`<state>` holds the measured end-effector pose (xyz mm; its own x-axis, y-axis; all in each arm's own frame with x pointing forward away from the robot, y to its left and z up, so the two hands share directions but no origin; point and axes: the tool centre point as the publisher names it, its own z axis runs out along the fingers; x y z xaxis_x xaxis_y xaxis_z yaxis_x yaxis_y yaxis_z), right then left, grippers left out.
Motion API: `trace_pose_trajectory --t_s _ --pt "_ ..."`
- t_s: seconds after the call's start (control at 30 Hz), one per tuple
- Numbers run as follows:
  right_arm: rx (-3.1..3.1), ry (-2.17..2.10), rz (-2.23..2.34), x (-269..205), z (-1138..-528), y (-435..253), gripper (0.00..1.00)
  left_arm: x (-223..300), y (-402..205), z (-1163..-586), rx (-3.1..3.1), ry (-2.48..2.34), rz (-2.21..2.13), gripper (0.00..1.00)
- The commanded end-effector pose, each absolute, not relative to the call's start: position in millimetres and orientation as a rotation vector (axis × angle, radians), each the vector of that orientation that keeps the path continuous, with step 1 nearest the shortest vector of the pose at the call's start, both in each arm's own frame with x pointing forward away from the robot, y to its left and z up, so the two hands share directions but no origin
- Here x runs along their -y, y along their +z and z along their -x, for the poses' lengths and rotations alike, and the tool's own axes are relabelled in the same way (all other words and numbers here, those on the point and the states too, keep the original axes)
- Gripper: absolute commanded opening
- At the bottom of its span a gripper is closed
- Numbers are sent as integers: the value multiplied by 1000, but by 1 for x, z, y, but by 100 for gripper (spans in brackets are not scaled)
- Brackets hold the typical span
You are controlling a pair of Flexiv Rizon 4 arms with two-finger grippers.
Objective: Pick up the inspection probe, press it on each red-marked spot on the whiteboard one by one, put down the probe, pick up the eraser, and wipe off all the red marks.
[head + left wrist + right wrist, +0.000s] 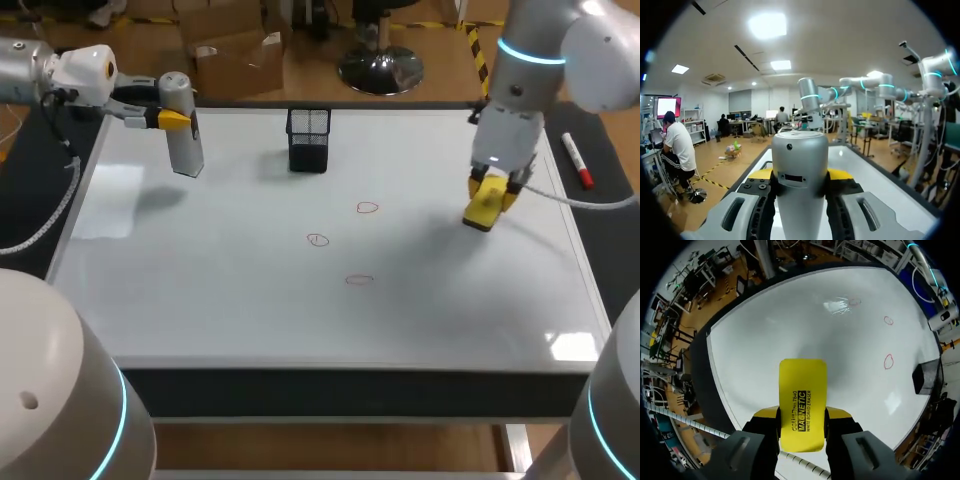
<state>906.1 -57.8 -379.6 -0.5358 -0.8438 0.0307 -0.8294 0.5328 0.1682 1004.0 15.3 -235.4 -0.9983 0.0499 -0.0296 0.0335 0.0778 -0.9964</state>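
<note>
Flat white whiteboard [250, 320] lies below both sets of fingers. Grey cylindrical metal probe [799, 165] is clamped betw. left gripper's [170, 119] fingers, not yet put down. Yellow block eraser [802, 395] is gripped betw. right gripper's [494, 189] fingers. 3 red ring marks [367, 208] lie ahead of it, unwiped; wiping prob. all left.

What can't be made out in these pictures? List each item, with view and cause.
- Lower end of the probe: left wrist view, cut off by the picture's edge.
- Wiping face of the eraser: right wrist view, turned away from the camera.
- Inside of the cup: head view, too dark and small.
</note>
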Motion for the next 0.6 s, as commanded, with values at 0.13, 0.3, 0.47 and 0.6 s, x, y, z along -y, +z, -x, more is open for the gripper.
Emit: trace_pose_trajectory --t_s 0.13,0.3,0.47,0.6 --pt "2549 -129 -1588 3 -896 -370 0 -16 -234 -1005 2296 2121 90 0" --pt "2451 -110 -1712 -45 -891 -368 0 -16 -234 -1005 2296 2121 90 0" --pt "2342 -103 -1827 -97 -887 -370 0 -16 -234 -1005 2296 2121 90 0" --pt "2279 -92 -1901 -131 -884 -372 0 -16 -234 -1005 2296 2121 90 0"
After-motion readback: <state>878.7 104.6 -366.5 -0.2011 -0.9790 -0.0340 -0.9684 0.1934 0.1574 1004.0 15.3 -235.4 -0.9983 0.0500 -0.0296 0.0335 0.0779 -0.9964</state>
